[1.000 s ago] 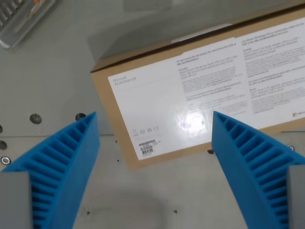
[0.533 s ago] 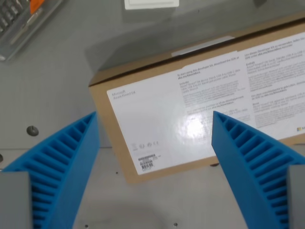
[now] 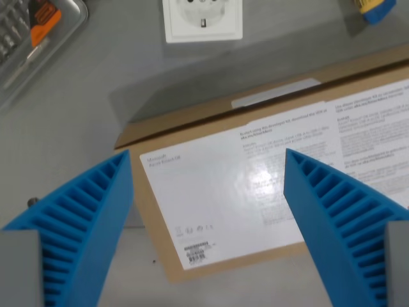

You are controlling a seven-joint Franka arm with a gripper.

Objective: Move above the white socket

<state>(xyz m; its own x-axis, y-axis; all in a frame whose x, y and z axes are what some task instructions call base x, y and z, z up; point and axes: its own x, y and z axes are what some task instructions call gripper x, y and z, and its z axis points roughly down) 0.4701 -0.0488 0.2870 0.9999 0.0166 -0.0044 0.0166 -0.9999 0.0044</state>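
Observation:
The white socket (image 3: 202,20) lies flat on the grey table at the top middle of the wrist view, partly cut by the top edge. My gripper (image 3: 208,192) is open, its two blue ribbed fingers (image 3: 83,224) spread wide at the bottom left and bottom right. Nothing is between them. The gripper hovers over a cardboard box, well short of the socket, which sits beyond the box's far edge.
A brown cardboard box with a white printed label (image 3: 255,185) fills the middle and right. A clear plastic case holding tools with an orange part (image 3: 35,25) is at the top left. A yellow-and-blue object (image 3: 376,7) peeks in at the top right.
The camera has moved toward the far side: the box slid down in the picture, and the socket and the yellow-and-blue object came into view at the top. The fingers stay open as before.

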